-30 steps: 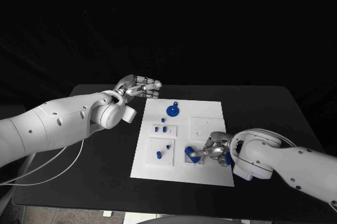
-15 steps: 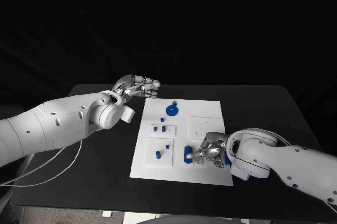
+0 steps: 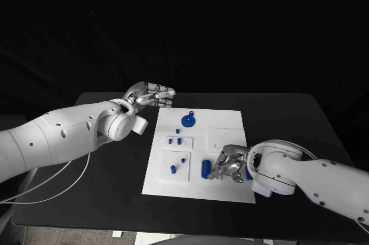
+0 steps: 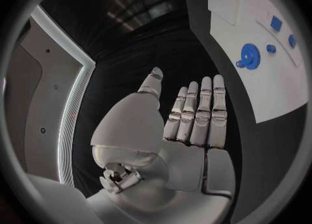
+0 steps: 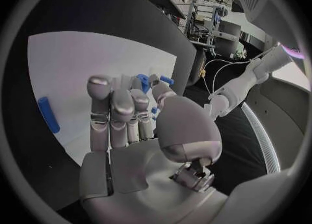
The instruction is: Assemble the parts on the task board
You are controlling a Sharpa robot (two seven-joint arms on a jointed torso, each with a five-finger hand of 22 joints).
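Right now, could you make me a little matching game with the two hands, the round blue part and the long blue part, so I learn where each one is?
1. left hand
2. right hand
3. round blue part
4. long blue part

a. far end of the task board
b. lying flat at the board's near end
c. off the board, beyond its far left corner
d. over the board's near right part

Pairs: 1c, 2d, 3a, 4b

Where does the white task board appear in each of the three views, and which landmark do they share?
Head view: task board in the middle, between the arms.
Left wrist view: board beyond the left hand, carrying a blue gear-like part.
Right wrist view: board under the right hand.
Shared landmark: the black table around it.
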